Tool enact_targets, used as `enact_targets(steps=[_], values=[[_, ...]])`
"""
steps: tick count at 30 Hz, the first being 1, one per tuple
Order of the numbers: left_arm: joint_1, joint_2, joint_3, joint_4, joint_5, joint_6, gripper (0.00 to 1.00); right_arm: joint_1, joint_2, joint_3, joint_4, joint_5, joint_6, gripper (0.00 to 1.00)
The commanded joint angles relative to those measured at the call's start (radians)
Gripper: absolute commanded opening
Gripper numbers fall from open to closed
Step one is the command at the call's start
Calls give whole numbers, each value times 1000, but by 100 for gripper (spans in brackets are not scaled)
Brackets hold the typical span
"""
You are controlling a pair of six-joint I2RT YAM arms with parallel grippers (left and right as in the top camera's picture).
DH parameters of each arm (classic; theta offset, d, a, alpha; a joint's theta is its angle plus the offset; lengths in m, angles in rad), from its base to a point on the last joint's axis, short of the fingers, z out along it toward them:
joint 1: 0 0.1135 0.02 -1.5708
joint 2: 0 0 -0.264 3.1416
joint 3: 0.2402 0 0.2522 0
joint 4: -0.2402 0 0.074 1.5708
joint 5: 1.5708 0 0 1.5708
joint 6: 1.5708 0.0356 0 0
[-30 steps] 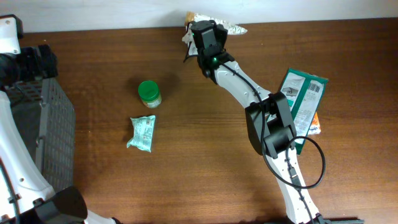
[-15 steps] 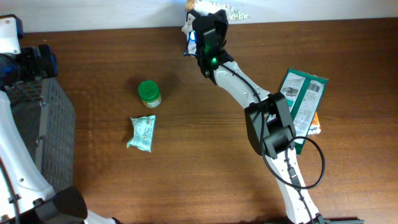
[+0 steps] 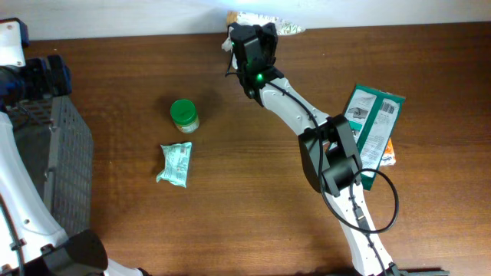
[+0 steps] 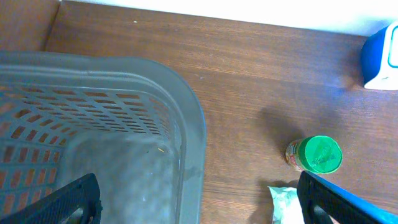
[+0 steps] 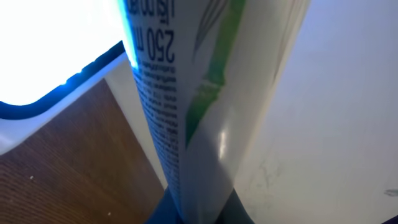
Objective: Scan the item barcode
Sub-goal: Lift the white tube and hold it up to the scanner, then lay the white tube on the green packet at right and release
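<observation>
Overhead, you are seeing one green-lidded jar, one pale-green pouch and one green carton. Right wrist is showing right gripper clamping the white printed tube at the far edge of the table. Left gripper is gaping.

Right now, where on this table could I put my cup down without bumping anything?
The widest bare wood is front and middle, between the mint packet and the right arm. Another patch lies between the basket and the green-lidded jar. The right side is crowded: the arm runs beside the green box.
</observation>
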Motion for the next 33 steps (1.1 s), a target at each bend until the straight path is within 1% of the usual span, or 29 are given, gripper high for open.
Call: enact_targets(steps=[1, 4, 6, 7, 8, 13, 15, 17, 19, 21, 23, 25, 27, 28, 33], values=[[5, -1, -2, 1, 10, -9, 99, 4, -59, 15, -23, 20, 156, 4], [5, -1, -2, 1, 10, -9, 99, 3, -130, 15, -148, -32, 298, 4], [5, -1, -2, 1, 10, -9, 99, 0, -224, 15, -298, -109, 470, 4], [5, -1, -2, 2, 10, -9, 99, -1, -248, 15, -334, -127, 508, 4], [5, -1, -2, 1, 10, -9, 99, -5, -301, 16, -420, -174, 595, 4], [5, -1, -2, 1, 10, -9, 99, -39, -484, 16, -701, -372, 966, 4], [5, -1, -2, 1, 10, -9, 99, -75, -566, 16, -862, -485, 1192, 4], [5, -1, -2, 1, 10, -9, 99, -118, -618, 16, -1003, -593, 1347, 4], [5, -1, -2, 1, 10, -9, 99, -164, -643, 16, -1128, -711, 1446, 4], [5, -1, -2, 2, 10, -9, 99, -224, -645, 15, -1251, -857, 1503, 4], [5, -1, -2, 1, 10, -9, 99, -286, -632, -2, -1356, -961, 1503, 4], [5, 0, -2, 1, 10, -9, 99, -330, -618, -42, -1403, -1000, 1503, 4], [5, -1, -2, 1, 10, -9, 99, -367, -607, -131, -1395, -1023, 1504, 4], [5, -1, -2, 1, 10, -9, 99, -389, -603, -211, -1367, -1042, 1504, 4], [5, -1, -2, 1, 10, -9, 99, -430, -595, -415, -1254, -1046, 1503, 4]])
